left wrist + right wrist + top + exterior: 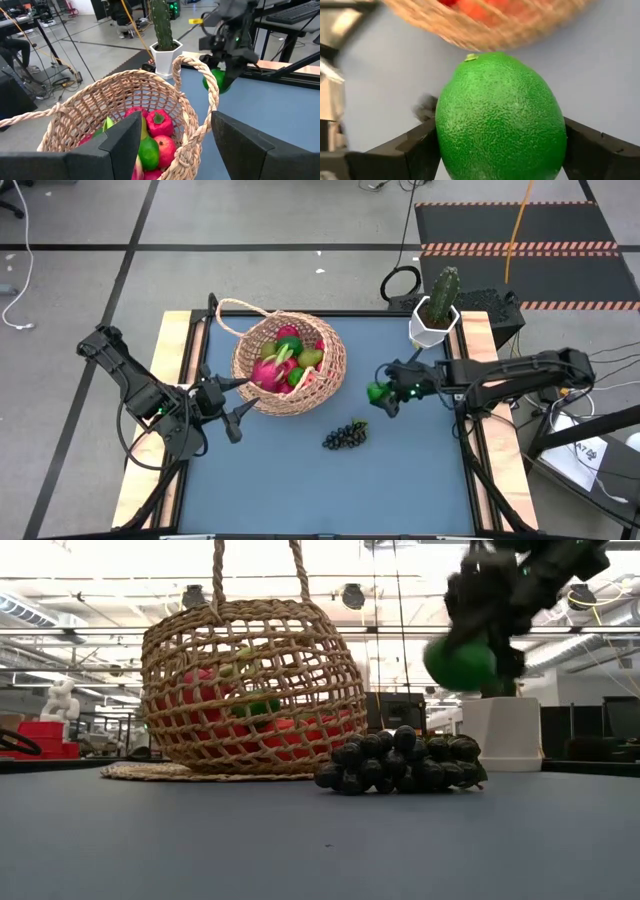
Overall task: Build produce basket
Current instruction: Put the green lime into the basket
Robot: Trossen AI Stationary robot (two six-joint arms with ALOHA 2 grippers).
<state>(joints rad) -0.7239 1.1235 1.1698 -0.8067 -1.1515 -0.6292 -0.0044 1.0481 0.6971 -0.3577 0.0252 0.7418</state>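
- blue-grey table point(300, 480) with wooden side rails, grey floor around it, open lab space visible behind in the low view
- basket point(290, 365) sits on the far-left part of the table, standing upright, loop handle point(235, 315) raised above it
- inside the basket: pink dragon fruit point(268, 370), red round fruits point(162, 125), two limes point(149, 152), yellow-green pear pieces
- left gripper point(232, 395) is at the basket's left rim, fingers apart and held above and outside the basket; left wrist view shows both fingers short of the rim, not pinching it
- right gripper point(385, 392) hangs just right of the basket, above the table, clamped on a green lime point(500, 117); fingers press both sides of it in the right wrist view
- held lime is off the surface in the low view point(460, 662), apart from the basket
- dark grape bunch point(345, 436) lies on the table in front of the basket, to its right, near it but not touching, below and left of the right gripper
- cactus in white hexagonal pot point(437, 315) stands at the far-right edge of the table, behind the right arm
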